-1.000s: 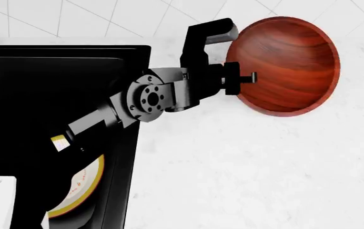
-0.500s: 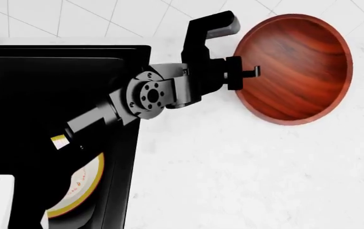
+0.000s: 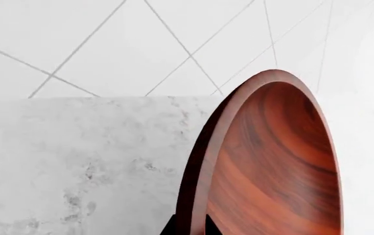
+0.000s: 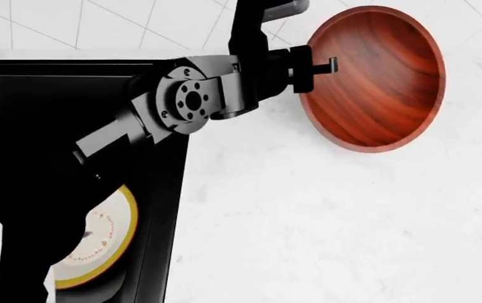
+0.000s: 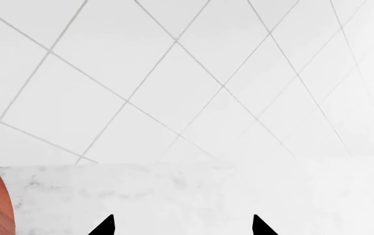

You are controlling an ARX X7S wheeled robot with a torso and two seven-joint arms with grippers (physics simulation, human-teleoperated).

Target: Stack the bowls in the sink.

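The sink (image 4: 72, 82) is set into the counter (image 4: 325, 240) at its left side; one bowl (image 4: 98, 243) lies in the sink near its right wall; the other bowl (image 4: 376, 76) stands tilted by the counter's back edge, right of the sink, the left gripper (image 4: 313, 63) at its left rim.

The tabletop (image 4: 308, 221) is white marble with faint grey veins. At its far edge stands a wall (image 5: 174, 73) of large white tiles, laid diagonally, with thin grey joints. The light is bright and even.

Bright, even, sharp renders; soft shadows, faint sheen on the wooden bowl (image 4: 374, 77).
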